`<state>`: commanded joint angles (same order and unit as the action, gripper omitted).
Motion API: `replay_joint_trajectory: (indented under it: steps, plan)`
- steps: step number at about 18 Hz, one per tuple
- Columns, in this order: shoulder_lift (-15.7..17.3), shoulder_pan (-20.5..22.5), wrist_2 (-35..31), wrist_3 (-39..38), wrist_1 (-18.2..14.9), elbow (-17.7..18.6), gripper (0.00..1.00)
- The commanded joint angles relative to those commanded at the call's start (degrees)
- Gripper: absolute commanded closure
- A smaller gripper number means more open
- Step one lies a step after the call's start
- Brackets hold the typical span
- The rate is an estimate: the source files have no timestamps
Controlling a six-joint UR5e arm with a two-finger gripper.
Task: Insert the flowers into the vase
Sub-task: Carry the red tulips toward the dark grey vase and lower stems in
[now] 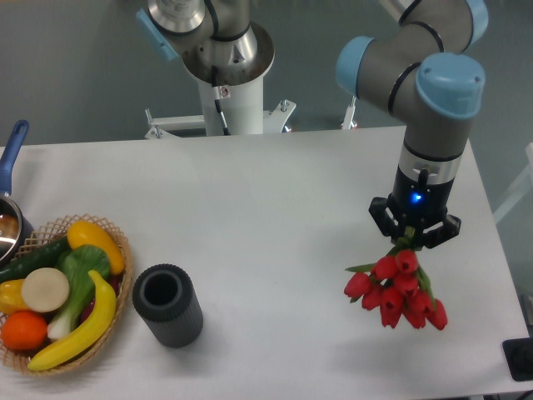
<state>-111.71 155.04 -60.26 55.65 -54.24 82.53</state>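
Observation:
The flowers (396, 290), a bunch of red tulip buds on short green stems, hang over the right side of the table. My gripper (410, 237) is shut on their stems from above, buds pointing down toward the front. The vase (167, 305), a short dark grey ribbed cylinder with its round mouth open upward, stands at the front left of the table, far to the left of the gripper. Nothing is inside its mouth.
A wicker basket (117, 242) of toy fruit and vegetables sits just left of the vase. A metal pot with a blue handle (12, 152) is at the far left edge. A black object (520, 358) lies at the front right corner.

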Motion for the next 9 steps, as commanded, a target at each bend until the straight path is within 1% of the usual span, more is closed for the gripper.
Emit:
replay_joint_trajectory:
  steps: [2,4,7,9]
  plan:
    - [-0.2,-0.1,8.5,-3.1,2.0,-0.1,1.0]
    - [-0.4,-0.2,14.4,-4.2,2.4,-0.1,1.0]
    - [-0.3,-1.1,21.1,-4.3,2.4,-0.6,1.0]
    - [-0.2,-2.8,24.4,-4.8,2.6,-1.7,1.0]
